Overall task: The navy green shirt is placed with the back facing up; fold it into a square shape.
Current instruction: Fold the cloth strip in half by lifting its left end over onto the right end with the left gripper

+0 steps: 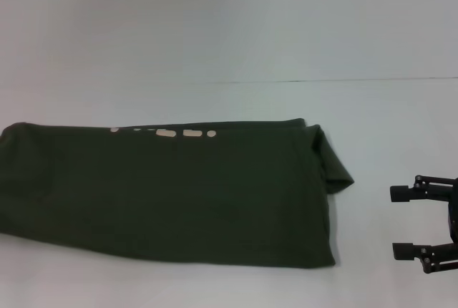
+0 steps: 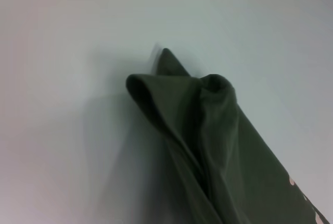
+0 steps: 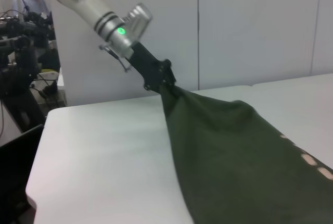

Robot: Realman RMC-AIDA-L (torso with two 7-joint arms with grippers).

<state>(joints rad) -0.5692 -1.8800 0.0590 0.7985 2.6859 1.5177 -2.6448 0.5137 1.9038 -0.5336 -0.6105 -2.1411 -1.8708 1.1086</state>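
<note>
The navy green shirt (image 1: 179, 193) lies folded lengthwise as a long dark olive band across the white table (image 1: 236, 100). Bits of cream lettering (image 1: 175, 134) peek out along its far edge. A sleeve (image 1: 336, 168) sticks out at its right end. My right gripper (image 1: 393, 222) is open and empty, right of the shirt and apart from it. My left gripper (image 3: 158, 78) is outside the head view. The right wrist view shows it shut on the shirt's (image 3: 234, 151) left end, pulling that end up off the table. The left wrist view shows the bunched cloth (image 2: 208, 109).
The table's left edge and corner (image 3: 47, 146) lie well away from the left gripper. Beyond that edge stand dark equipment and cables (image 3: 21, 52). A pale wall (image 3: 250, 26) rises behind the table.
</note>
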